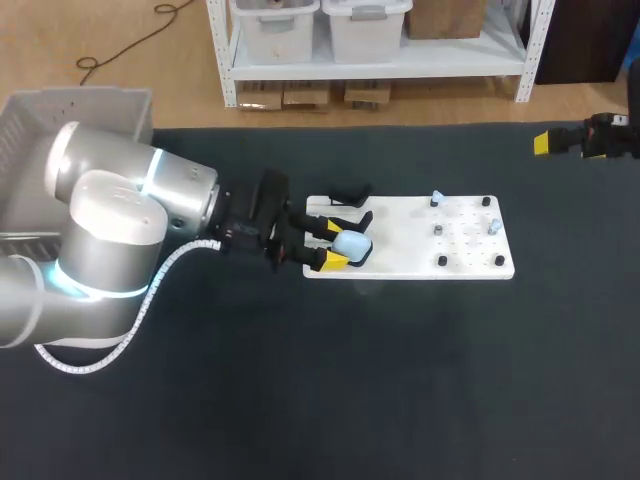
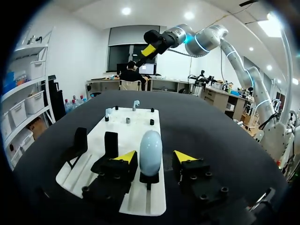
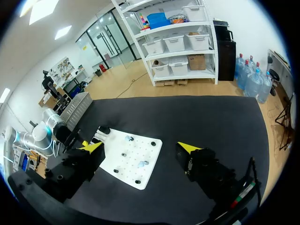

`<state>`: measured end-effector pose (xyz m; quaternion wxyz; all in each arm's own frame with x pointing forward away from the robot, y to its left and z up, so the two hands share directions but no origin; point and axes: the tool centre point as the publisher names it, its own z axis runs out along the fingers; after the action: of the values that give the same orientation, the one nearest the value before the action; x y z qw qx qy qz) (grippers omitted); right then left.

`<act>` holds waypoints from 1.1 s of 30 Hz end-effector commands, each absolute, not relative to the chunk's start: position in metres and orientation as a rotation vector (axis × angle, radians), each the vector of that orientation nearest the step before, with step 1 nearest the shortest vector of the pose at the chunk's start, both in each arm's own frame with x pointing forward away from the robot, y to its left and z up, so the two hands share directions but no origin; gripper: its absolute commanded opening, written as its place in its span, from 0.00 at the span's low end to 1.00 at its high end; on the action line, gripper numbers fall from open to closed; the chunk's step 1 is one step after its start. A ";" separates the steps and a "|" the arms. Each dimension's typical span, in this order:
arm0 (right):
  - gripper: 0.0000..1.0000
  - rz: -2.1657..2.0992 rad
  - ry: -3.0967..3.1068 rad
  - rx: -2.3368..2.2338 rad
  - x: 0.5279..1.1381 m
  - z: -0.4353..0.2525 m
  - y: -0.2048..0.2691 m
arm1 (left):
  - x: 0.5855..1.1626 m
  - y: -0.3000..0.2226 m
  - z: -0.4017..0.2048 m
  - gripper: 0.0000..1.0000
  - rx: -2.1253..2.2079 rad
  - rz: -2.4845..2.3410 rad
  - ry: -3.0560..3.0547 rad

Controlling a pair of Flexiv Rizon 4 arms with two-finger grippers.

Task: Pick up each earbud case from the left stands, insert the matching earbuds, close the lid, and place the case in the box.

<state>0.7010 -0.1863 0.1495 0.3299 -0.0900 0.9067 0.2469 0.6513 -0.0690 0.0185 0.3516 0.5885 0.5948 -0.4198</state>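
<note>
Your left gripper (image 1: 334, 245) grips the pale blue egg-shaped earbud case (image 1: 353, 243), which sits upright on its black stand (image 2: 149, 179) at the white pegboard's (image 1: 460, 215) left end. Your right gripper (image 3: 140, 147), open, hangs far right, well apart.

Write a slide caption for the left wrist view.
Left gripper grips pale blue egg-shaped earbud case standing on white board.
</note>
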 end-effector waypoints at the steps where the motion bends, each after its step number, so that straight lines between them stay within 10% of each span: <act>1: 1.00 0.645 2.372 -0.235 0.701 0.150 -0.186 | 0.653 -0.069 0.016 0.46 1.525 -1.092 1.534; 26: 1.00 0.645 2.372 -0.235 0.701 0.150 -0.186 | 0.652 -0.074 0.013 0.33 1.539 -1.094 1.516; 33: 1.00 0.645 2.372 -0.235 0.701 0.150 -0.186 | 0.651 -0.076 0.014 0.05 1.538 -1.092 1.510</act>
<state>0.7010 -0.1863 0.1495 0.3299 -0.0900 0.9067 0.2469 0.6521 -0.0731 0.0159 0.3533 0.5952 0.5858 -0.4215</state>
